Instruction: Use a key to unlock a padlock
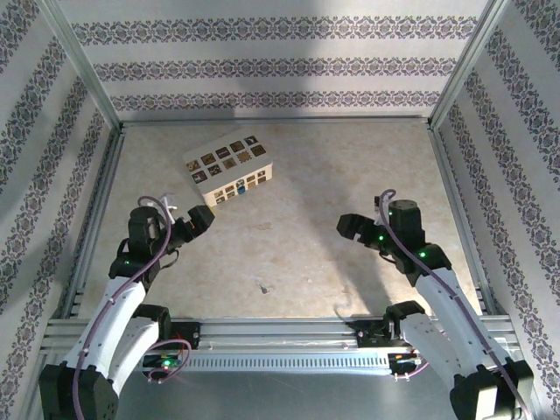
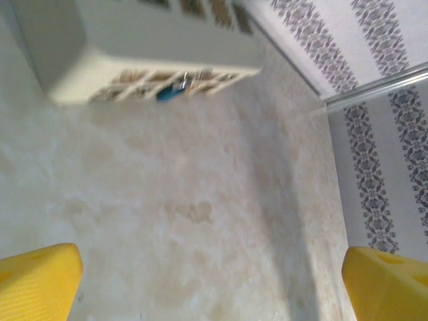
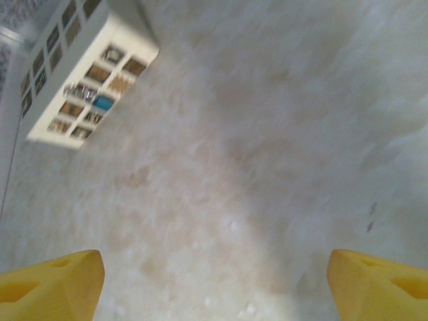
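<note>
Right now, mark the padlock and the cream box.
padlock [image 3: 103,102], right wrist view, on its blue body.
cream box [image 1: 224,157], top external view, on its tiled top face.

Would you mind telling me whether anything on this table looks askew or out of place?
The cream rectangular box with dark square tiles lies skewed to the beige table's edges, toward the back, a little left of centre. A small blue padlock sits in one of its side compartments. Nothing looks spilled or damaged.

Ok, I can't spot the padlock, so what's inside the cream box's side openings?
The blue padlock sits in one opening of the cream box, something silvery beside it. Other openings are too blurred to tell.
</note>
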{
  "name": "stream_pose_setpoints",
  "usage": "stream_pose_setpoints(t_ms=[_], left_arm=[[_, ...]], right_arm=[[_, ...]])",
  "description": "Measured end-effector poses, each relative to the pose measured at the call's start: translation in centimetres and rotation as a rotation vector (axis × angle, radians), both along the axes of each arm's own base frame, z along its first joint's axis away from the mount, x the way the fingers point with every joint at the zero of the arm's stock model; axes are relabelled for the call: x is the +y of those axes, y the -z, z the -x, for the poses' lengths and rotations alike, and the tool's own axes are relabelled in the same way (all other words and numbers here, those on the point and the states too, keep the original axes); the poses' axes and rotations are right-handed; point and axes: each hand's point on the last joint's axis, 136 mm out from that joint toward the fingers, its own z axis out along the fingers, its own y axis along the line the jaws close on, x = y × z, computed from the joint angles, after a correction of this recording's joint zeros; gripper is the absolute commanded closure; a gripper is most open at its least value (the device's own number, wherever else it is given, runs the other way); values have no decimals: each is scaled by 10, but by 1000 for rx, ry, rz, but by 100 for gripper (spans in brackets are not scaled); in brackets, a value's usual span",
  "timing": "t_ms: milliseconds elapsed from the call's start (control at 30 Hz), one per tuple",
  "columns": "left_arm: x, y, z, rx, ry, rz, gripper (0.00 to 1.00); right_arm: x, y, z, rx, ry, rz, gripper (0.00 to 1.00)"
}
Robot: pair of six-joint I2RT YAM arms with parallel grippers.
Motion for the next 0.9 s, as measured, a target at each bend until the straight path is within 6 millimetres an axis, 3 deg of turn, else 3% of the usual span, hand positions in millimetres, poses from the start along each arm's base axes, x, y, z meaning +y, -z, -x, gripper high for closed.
stream_pose_setpoints(t_ms=[167,300,533,900], left_arm=[[-15,50,22,139,11,53,0],[-21,72,32,202,-6,88,0],[-26,72,32,206,-19,117,0],[-20,84,34,230,-65,108,1]], right_arm=[[39,11,35,89,-144,-1,20],[62,28,60,173,-243,54,22],[95,45,87,241,-386,180,25],[142,68,100,284,-581,374,29]])
